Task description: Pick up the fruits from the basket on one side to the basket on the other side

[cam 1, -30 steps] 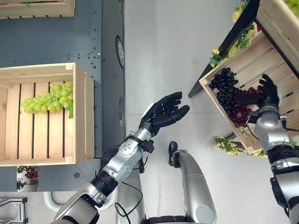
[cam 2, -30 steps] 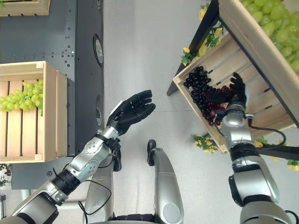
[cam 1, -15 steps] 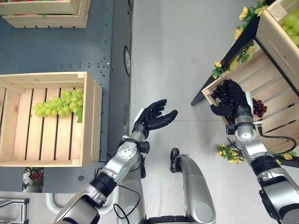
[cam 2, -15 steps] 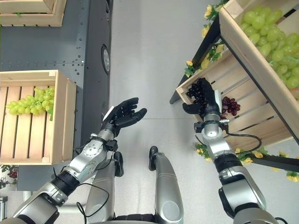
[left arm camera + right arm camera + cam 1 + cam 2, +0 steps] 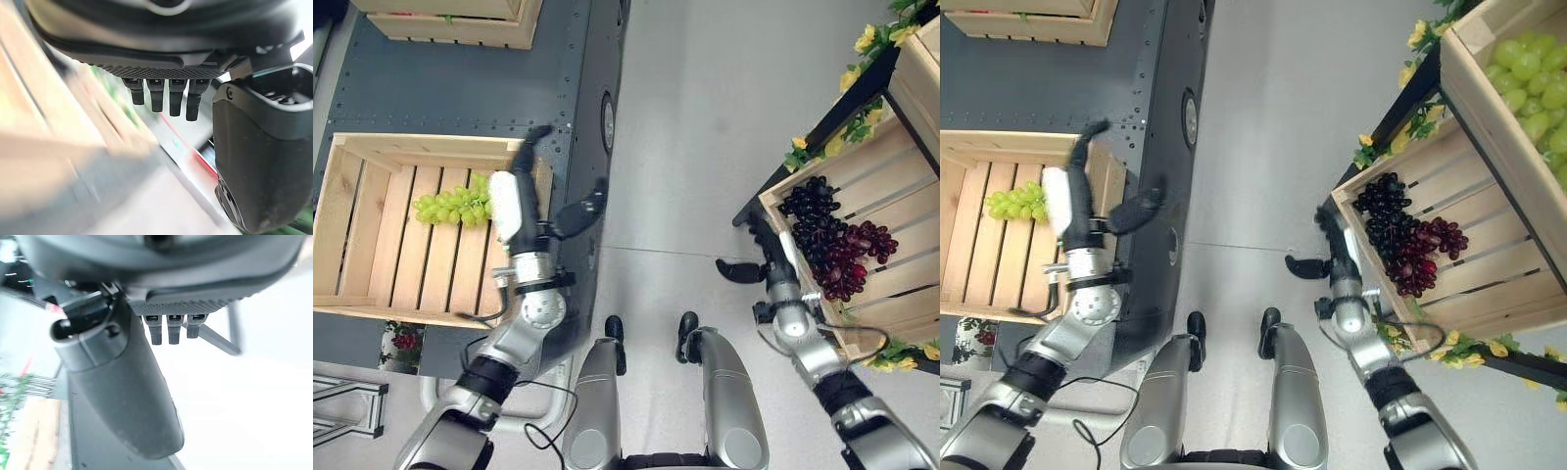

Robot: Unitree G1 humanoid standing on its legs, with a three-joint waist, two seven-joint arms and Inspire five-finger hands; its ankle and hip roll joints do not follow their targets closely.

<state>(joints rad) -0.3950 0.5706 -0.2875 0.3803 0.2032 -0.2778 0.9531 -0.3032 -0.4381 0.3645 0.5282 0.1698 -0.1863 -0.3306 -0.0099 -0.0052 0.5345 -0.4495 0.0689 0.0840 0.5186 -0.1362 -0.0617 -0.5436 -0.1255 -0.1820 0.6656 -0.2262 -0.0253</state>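
Half a second ago the right robot hand (image 5: pixel 771 266) was curled over the dark grapes (image 5: pixel 827 238) in the right crate (image 5: pixel 901 284), but now it hangs just outside the crate's near-left corner with fingers straight and thumb spread, holding nothing, and the grapes lie in the crate. The left robot hand (image 5: pixel 514 201), which waited palm-up over the floor, has swung over the right wall of the left crate (image 5: pixel 372 230), also spread and empty, beside the green grapes (image 5: pixel 453 204). Judging by this, the grasp failed or was abandoned, so the dark bunch still needs picking up.
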